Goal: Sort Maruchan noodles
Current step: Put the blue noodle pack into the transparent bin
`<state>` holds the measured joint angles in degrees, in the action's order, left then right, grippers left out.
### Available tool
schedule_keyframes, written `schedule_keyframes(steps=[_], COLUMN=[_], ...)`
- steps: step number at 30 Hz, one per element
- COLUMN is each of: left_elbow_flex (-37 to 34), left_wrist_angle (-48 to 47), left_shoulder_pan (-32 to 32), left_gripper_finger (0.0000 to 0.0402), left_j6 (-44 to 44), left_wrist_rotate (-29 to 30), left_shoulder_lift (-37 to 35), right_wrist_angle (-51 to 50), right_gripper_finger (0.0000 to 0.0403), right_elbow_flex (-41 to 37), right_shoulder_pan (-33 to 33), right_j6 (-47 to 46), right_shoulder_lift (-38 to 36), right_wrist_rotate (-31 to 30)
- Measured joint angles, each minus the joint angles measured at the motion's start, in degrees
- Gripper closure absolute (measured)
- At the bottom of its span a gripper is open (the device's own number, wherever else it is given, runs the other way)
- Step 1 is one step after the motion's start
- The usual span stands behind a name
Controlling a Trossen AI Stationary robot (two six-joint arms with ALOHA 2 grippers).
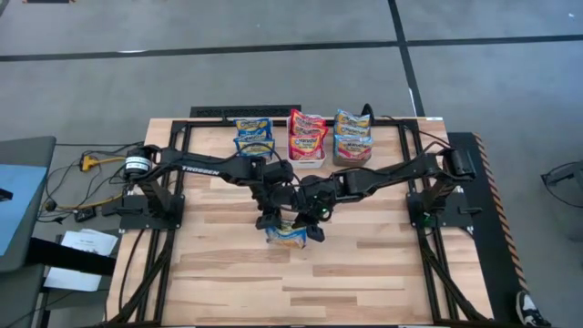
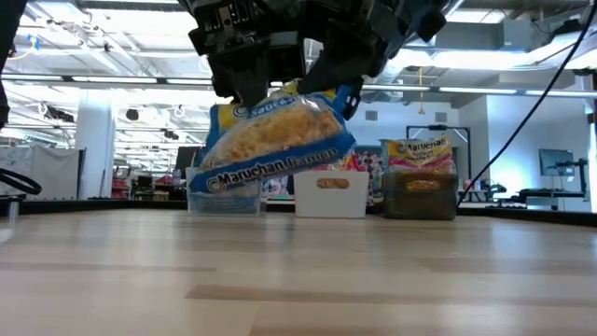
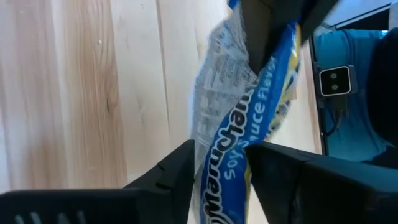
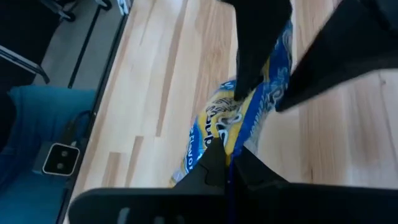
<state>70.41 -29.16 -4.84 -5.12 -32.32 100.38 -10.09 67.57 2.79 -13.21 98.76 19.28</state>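
A blue-and-yellow Maruchan noodle packet (image 1: 289, 237) (image 2: 270, 145) hangs tilted above the middle of the table, clear of the wood. My left gripper (image 1: 269, 219) (image 3: 221, 171) is closing on its left end. Shut on the packet's right end is my right gripper (image 1: 314, 228) (image 4: 230, 163). At the far edge stand three bins: a clear one (image 1: 253, 137) with blue packets, a white one (image 1: 308, 137) with red packets, and a dark one (image 1: 352, 137) with blue-and-orange packets. My left gripper has the packet's left end (image 3: 225, 149) between its two fingers, one finger on each flat face. The fingers slant down from the table's left side. The packet is lifted clear and tilted. My right gripper pinches the thin edge at the packet's right end (image 4: 231, 142) between its two fingers. The fingers slant down from the table's right side. That end sits higher than the other in the low view.
Bare wood lies below and in front of the packet (image 1: 291, 282). Black frame rails (image 1: 428, 255) run along both sides of the table. The three bins line the far edge behind the grippers.
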Motion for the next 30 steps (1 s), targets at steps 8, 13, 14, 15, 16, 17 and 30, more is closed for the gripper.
schedule_keyframes(steps=[8, 13, 14, 15, 16, 17, 30], left_elbow_flex=[-0.02, -0.02, -0.02, -0.02, -0.02, -0.02, 0.07], left_wrist_angle=[-0.12, -0.18, -0.22, -0.29, -0.52, -0.95, -6.29], left_shoulder_pan=[0.02, 0.02, 0.04, 0.05, 0.07, 0.07, 0.09], left_gripper_finger=[0.0369, 0.0396, 0.0398, 0.04, 0.0401, 0.0401, 0.0401], left_j6=[-0.22, -1.1, -1.46, -1.62, -1.64, -1.6, 2.52], left_wrist_rotate=[-0.25, -0.39, -0.39, -0.37, -0.37, -0.37, 2.8], left_shoulder_lift=[0.0, 0.0, 0.0, 0.0, 0.0, 0.0, -0.41], right_wrist_angle=[-0.53, -0.7, -0.74, -0.78, -0.79, -0.82, -14.18], right_gripper_finger=[0.0382, 0.035, 0.0343, 0.0336, 0.0329, 0.0321, 0.0232], right_elbow_flex=[0.0, 0.0, 0.0, 0.0, 0.0, -0.01, 4.33], right_shoulder_pan=[0.0, 0.0, 0.0, -0.02, -0.02, -0.04, -2.21], right_j6=[0.0, -0.13, -0.23, -0.24, -0.24, -0.13, -0.73], right_shoulder_lift=[0.0, 0.0, 0.0, 0.0, 0.02, 0.04, -0.48], right_wrist_rotate=[-0.12, -0.36, -0.36, -0.36, -0.36, -0.38, -0.08])
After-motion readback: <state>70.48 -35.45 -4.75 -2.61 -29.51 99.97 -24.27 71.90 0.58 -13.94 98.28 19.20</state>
